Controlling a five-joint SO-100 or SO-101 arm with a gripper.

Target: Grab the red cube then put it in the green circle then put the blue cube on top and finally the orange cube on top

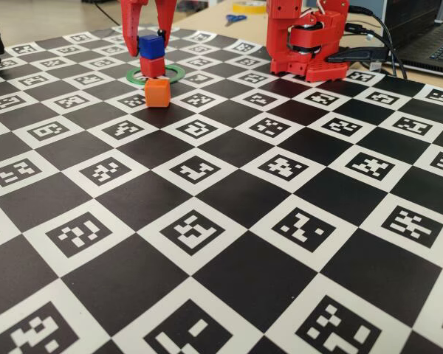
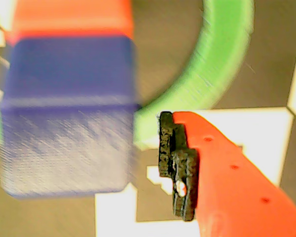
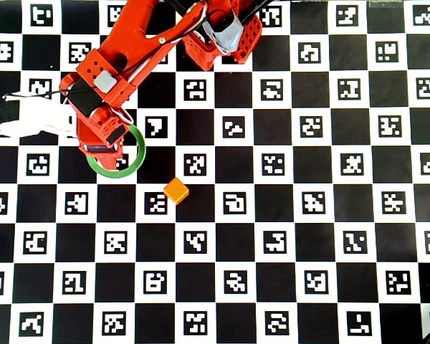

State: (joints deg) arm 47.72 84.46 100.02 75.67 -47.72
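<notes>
In the fixed view the blue cube (image 1: 151, 46) sits on top of the red cube (image 1: 153, 67), which stands inside the green circle (image 1: 173, 72). The orange cube (image 1: 157, 93) rests on the board just in front of the ring. My gripper (image 1: 145, 40) is open and straddles the blue cube, one finger on each side. The wrist view shows the blue cube (image 2: 64, 113) close up, the red cube (image 2: 71, 17) beyond it, the green circle (image 2: 222, 64), and a gap between the cube and my black finger pad (image 2: 177, 165). From overhead, the arm hides both stacked cubes; the green circle (image 3: 134, 161) and orange cube (image 3: 175, 190) show.
The red arm base (image 1: 306, 44) stands at the back of the checkered marker board (image 1: 229, 280). Cables and a laptop (image 1: 428, 44) lie at the back right, scissors (image 1: 235, 18) behind the board. A white object (image 3: 36, 118) lies left of the arm in the overhead view.
</notes>
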